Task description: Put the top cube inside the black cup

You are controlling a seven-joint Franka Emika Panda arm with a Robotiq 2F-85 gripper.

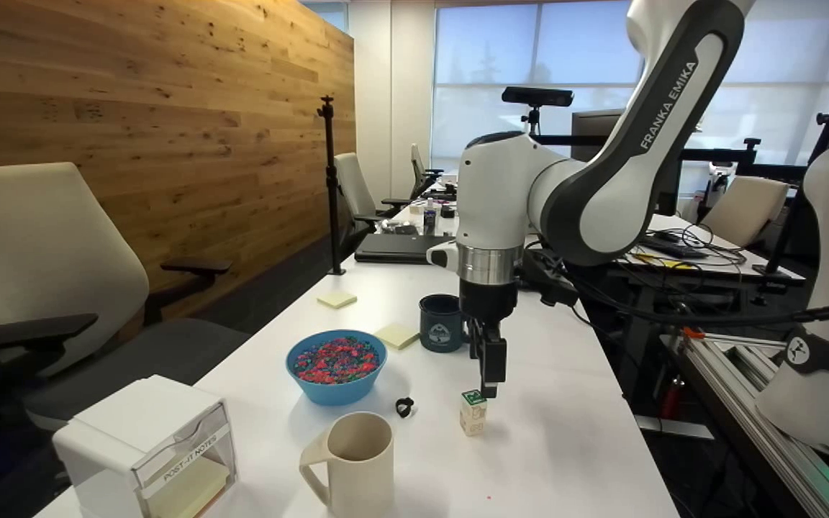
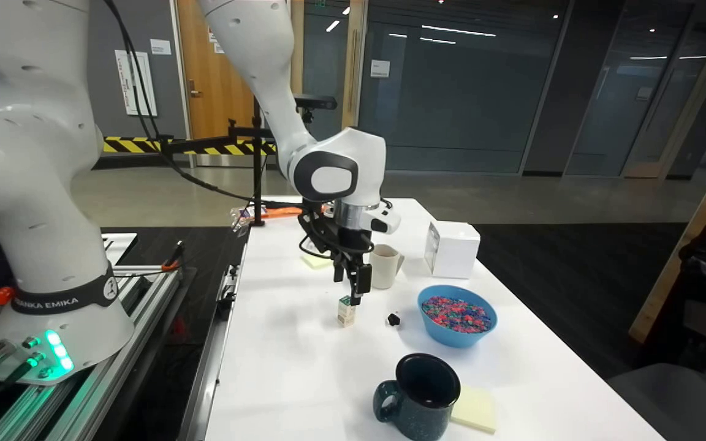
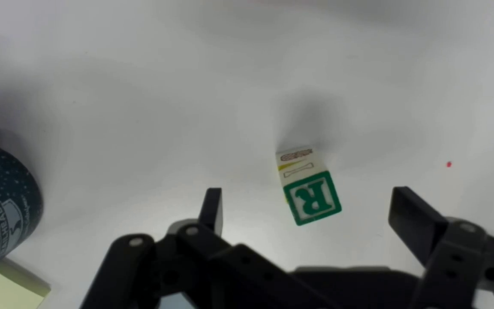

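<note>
Wrist view: the claw (image 3: 307,204) was unclenched, its fingers (image 3: 416,223) wide apart, and the top cube (image 3: 312,198), green on its upper face with a letter R, showed in the gap between them with space on both sides. That cube sat on a lower block (image 3: 295,164), the pair upright on the worktop (image 2: 292,367). In both exterior views the fingers hung near the top cube. The black cup (image 2: 421,407), a dark speckled mug with a side handle, stood upright and apart from the blocks, just beside a pad of pale yellow notes (image 2: 475,409). Elsewhere were a cream mug (image 1: 368,475) and a blue bowl (image 1: 335,392) of small coloured bits (image 1: 339,360).
</note>
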